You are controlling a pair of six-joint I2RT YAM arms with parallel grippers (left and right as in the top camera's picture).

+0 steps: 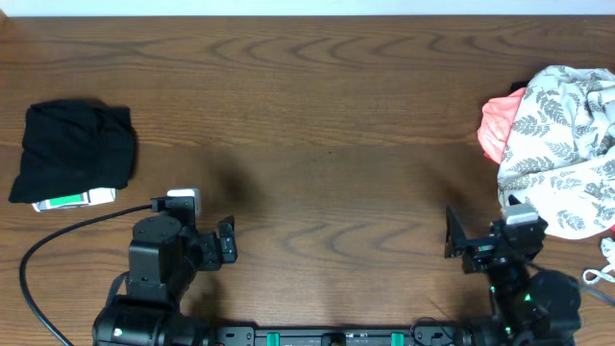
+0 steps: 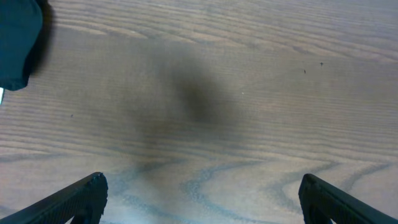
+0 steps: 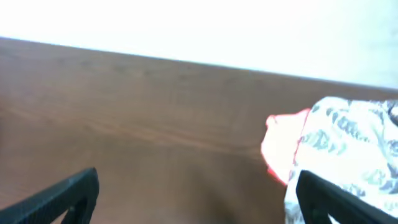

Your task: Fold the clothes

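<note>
The clothes in view include a black garment (image 1: 75, 149) folded into a compact square at the table's far left; its edge shows in the top-left corner of the left wrist view (image 2: 18, 40). My left gripper (image 1: 227, 242) (image 2: 202, 186) stands open near the front edge, right of and below that garment, with only bare wood between its fingers. My right gripper (image 1: 456, 235) (image 3: 198, 183) is open too at the front right, holding nothing, its right finger close to a heap of cloth.
A heap at the right edge holds a white leaf-print garment (image 1: 562, 144) (image 3: 348, 137) over a pink one (image 1: 498, 125) (image 3: 283, 146). A white and green item (image 1: 75, 200) pokes out under the black garment. A black cable (image 1: 58, 235) runs along the front left.
</note>
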